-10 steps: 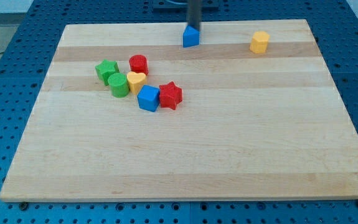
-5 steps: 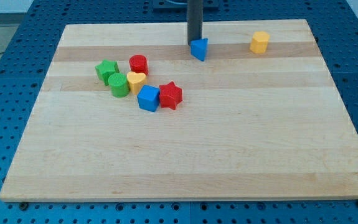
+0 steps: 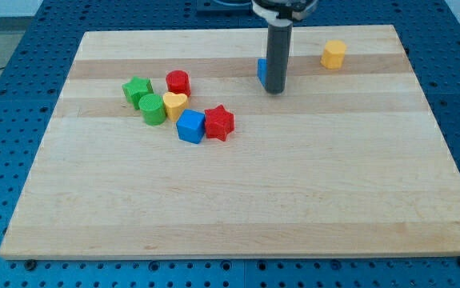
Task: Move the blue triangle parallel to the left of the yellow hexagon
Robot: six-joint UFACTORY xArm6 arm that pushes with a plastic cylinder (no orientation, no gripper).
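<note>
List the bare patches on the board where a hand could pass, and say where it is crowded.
Free: the whole lower board below the blue cube and red star; the right side below the yellow hexagon. Crowded: the left cluster around the yellow heart, and where my tip hides most of the blue triangle.

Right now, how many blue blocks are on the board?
2. A blue cube sits in the cluster at the view's left, touching the red star. The blue triangle is near the view's top, mostly hidden behind my tip. No others show.
</note>
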